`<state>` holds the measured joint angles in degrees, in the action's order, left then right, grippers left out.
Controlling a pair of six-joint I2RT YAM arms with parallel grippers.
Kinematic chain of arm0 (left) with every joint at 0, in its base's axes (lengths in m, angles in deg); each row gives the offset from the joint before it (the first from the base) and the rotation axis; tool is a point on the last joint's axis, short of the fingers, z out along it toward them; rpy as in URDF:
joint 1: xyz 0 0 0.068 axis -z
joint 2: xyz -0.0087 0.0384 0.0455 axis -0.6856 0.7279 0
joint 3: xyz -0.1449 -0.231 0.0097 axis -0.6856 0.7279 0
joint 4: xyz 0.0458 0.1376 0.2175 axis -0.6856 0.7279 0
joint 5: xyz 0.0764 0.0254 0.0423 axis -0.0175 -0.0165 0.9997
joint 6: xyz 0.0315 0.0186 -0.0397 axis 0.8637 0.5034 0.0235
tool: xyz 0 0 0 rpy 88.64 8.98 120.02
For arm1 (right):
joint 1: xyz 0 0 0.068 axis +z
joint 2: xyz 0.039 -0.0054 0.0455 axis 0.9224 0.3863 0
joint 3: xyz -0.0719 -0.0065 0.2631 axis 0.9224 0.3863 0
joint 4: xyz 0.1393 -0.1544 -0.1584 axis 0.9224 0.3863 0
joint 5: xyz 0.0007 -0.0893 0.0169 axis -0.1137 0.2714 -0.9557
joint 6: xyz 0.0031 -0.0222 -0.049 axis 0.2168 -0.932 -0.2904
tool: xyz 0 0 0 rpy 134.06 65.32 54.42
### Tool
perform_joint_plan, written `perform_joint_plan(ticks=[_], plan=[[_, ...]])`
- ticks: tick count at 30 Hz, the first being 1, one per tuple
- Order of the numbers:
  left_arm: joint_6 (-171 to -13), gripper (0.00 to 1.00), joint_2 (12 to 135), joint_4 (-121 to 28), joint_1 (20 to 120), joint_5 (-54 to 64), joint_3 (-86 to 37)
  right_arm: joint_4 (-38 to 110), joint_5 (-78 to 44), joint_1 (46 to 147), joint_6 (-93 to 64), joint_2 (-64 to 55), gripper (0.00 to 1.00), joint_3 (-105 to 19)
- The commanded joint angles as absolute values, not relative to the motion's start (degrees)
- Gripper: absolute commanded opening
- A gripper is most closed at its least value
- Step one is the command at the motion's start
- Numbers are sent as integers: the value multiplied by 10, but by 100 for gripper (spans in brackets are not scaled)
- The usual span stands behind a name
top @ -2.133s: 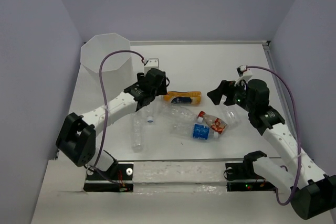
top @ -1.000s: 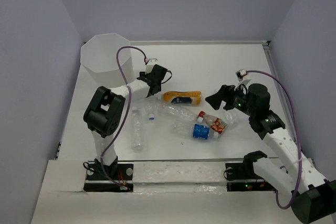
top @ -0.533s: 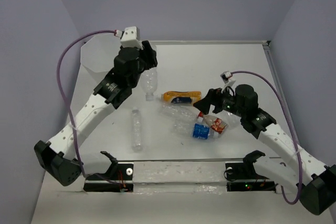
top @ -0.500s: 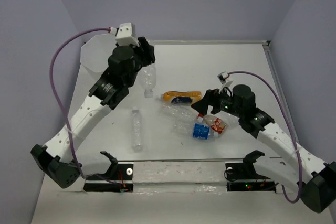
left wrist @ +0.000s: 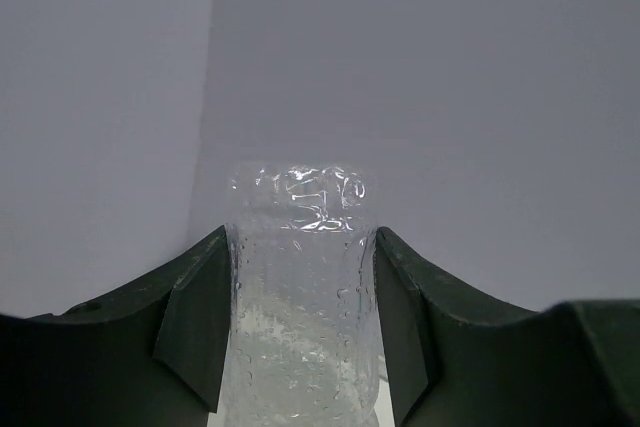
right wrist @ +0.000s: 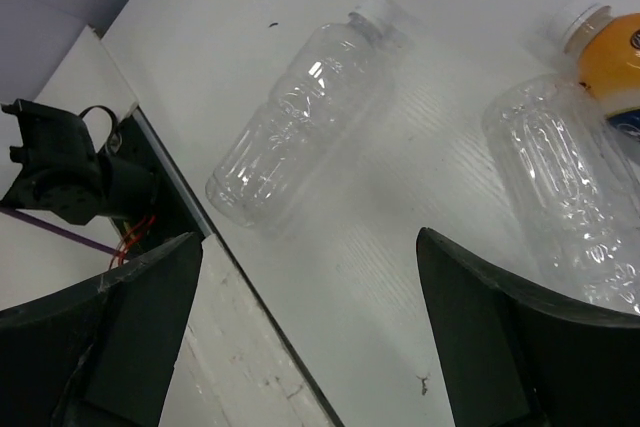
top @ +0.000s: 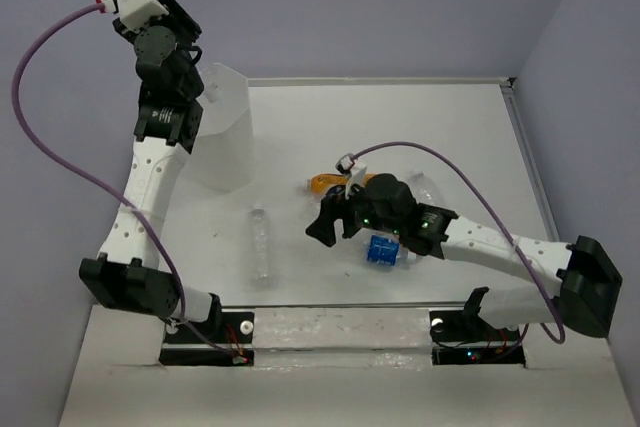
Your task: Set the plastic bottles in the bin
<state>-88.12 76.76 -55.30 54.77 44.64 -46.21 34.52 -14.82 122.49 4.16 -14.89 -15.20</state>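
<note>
Left gripper (left wrist: pixel 300 235) pinches a clear bottle (left wrist: pixel 300 317), held high beside the bin (top: pixel 228 142); the bin's mouth lies below, slightly rightward in the overhead view. Right gripper (right wrist: pixel 310 267), spread, hovers above a loose bottle (right wrist: pixel 295 117) lying slantwise on the surface (top: pixel 450 132).

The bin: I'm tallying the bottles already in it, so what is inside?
No bottle shows inside the bin; only part of its translucent white wall is visible. The left arm covers the rest of the bin, so its contents cannot be confirmed.
</note>
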Motion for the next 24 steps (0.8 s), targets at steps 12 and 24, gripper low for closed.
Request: perform_joint_plan(ticks=[12, 24], plan=[[-728, 71, 854, -800, 517, 514, -368, 335, -30, 1315, 101, 198, 100, -431], [-906, 99, 747, -676, 533, 378, -356, 394, 13, 1315, 126, 357, 100, -543]])
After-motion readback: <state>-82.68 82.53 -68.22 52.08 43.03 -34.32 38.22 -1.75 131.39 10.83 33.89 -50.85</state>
